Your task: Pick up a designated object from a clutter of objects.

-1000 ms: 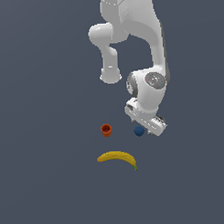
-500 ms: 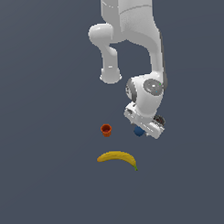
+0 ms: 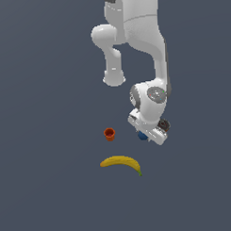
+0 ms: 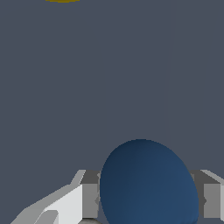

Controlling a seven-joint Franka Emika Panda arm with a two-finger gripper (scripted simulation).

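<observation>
The gripper (image 4: pixel 146 203) is low over the dark-blue ball (image 4: pixel 148 183). In the wrist view the ball sits between the two grey fingers (image 4: pixel 89 199), one on each side. I cannot tell if the fingers are squeezing it or just close to it. In the exterior view only a bit of the ball (image 3: pixel 142 135) peeks out under the white arm. The orange-red cup (image 3: pixel 109 133) is near the ball, toward the exterior view's left. The yellow banana (image 3: pixel 121 163) lies near the ball too, on the grey floor (image 3: pixel 54 195).
</observation>
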